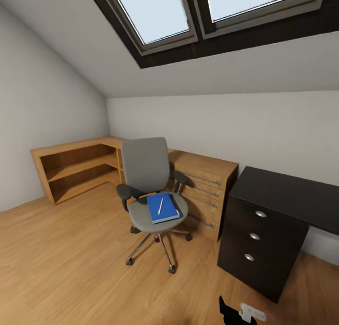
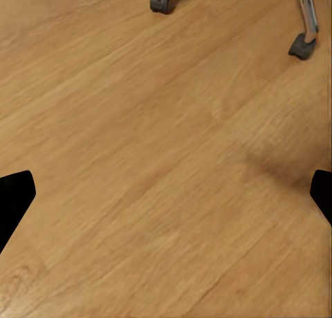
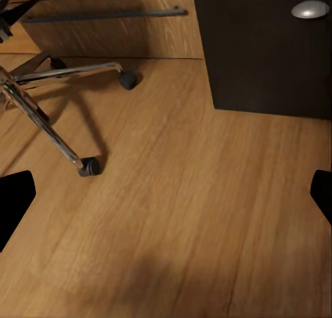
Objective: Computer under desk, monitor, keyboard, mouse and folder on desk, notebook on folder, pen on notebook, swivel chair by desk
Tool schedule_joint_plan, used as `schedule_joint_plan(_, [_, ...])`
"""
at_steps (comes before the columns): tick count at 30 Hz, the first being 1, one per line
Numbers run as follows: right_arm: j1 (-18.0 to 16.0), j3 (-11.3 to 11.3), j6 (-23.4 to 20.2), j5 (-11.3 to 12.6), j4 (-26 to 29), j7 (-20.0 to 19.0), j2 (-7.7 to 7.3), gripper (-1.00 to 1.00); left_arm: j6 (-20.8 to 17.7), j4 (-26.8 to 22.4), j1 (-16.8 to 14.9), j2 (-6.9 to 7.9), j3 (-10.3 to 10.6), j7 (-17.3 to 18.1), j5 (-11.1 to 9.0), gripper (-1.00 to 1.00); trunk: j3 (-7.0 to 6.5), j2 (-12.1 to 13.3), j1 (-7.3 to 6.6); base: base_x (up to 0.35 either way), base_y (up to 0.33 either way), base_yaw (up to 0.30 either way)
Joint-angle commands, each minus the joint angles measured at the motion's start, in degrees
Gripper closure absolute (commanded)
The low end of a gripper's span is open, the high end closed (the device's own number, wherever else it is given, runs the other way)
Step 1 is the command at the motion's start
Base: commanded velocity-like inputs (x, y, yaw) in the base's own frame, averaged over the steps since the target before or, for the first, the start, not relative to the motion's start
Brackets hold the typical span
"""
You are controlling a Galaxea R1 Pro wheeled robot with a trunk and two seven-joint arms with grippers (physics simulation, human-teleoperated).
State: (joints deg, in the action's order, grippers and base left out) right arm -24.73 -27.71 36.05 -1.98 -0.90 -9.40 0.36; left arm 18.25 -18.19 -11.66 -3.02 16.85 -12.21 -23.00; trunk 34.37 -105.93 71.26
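- Left claw (image 2: pixel 166 197) and right claw (image 3: pixel 166 193) hang over the plank floor (image 1: pixel 70 259), tips spread wide, both released
- Swivel chair (image 1: pixel 148 183) stands mid-room; blue folder (image 1: pixel 162 208) on its seat, pen (image 1: pixel 160 206) atop
- Black bench (image 1: pixel 287 193) beside wooden cabinets (image 1: pixel 207 188); skylights (image 1: pixel 155 14) overhead

An attic bedroom (image 1: pixel 56 80) serving as a home office: 2 skylights (image 1: pixel 155 12) are sitting in the sloped ceiling, above a swivel chair (image 1: pixel 146 174), desk (image 1: pixel 287 193) and wooden cabinets (image 1: pixel 80 167).
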Motion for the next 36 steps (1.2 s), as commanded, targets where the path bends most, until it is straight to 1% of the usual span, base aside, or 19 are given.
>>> schedule_joint_plan(1, [-0.1,-0.5,0.2,-0.2,-0.1,-0.3,-0.01,-1.0,0.2,0.0,0.0,0.04,0.5,-0.4,-0.3,-1.0,-0.15,0.4,-0.23,0.0,0.0,-0.248])
schedule_joint_plan(7, [-0.1,-0.5,0.2,-0.3,-0.1,-0.3,0.0,-1.0,0.3,0.0,0.0,0.05,0.5,-0.5,-0.3,-1.0,-1.26,2.8,-1.55,0.0,0.0,-0.213])
schedule_joint_plan(10, [0.0,-0.4,0.2,-0.5,-0.1,-0.3,0.0,-1.0,0.3,0.0,0.0,0.04,0.5,-0.5,-0.3,-1.0,-1.8,4.0,-2.21,0.0,0.0,-0.049])
schedule_joint_plan(15, [0.1,-0.4,0.2,-2.2,-0.1,-0.3,0.08,-1.0,0.5,0.0,0.0,0.03,0.6,-0.5,-0.1,-1.0,-2.7,6.0,-3.31,0.0,0.0,-0.013])
schedule_joint_plan(17, [0.2,-0.4,0.4,-2.5,-0.1,-0.3,0.17,-1.0,0.6,0.0,0.0,0.03,0.6,-0.5,0.0,-1.0,-2.7,6.0,-3.31,0.0,0.0,-0.002])
schedule_joint_plan(21, [1.0,-0.4,5.2,-3.1,-0.1,-0.3,0.41,-1.0,0.7,0.0,0.0,-0.02,0.7,-0.5,0.1,-1.0,-2.61,6.0,-3.31,0.0,0.0,0.016])
schedule_joint_plan(22, [1.6,-0.4,7.7,-3.5,-0.1,-0.3,0.5,-1.0,0.7,0.0,0.0,-0.04,0.8,-0.5,0.1,-1.0,-2.58,6.0,-3.31,0.0,0.0,0.043])
schedule_joint_plan(23, [1.9,-0.4,8.9,-3.8,-0.1,-0.3,0.56,-1.0,0.7,0.0,0.0,-0.04,0.8,-0.5,0.1,-1.0,-2.55,6.0,-3.31,0.0,0.0,0.047])
schedule_joint_plan(25, [2.7,-0.4,12.8,-4.6,-0.1,-0.3,0.89,-1.0,0.7,0.0,0.0,-0.03,0.8,-0.5,0.1,-1.0,-2.48,6.0,-3.31,0.0,0.0,0.055])
schedule_joint_plan(28, [3.0,-0.4,14.5,-5.0,-0.1,-0.3,1.21,-1.0,0.8,0.0,0.0,-0.02,0.8,-0.5,0.1,-1.0,-2.38,6.0,-3.31,0.0,0.0,0.06])
schedule_joint_plan(32, [3.2,-0.4,15.3,-5.2,-0.1,-0.3,1.37,-1.0,0.9,0.0,0.0,-0.01,0.8,-0.5,0.1,-1.0,-2.24,6.0,-3.31,-0.019,0.0,0.051])
schedule_joint_plan(36, [3.3,-0.5,15.5,-5.2,-0.2,-0.2,1.13,-1.0,1.0,0.0,0.0,-0.04,1.2,-0.5,0.1,-1.0,-2.17,6.0,-3.31,-0.179,0.0,0.018])
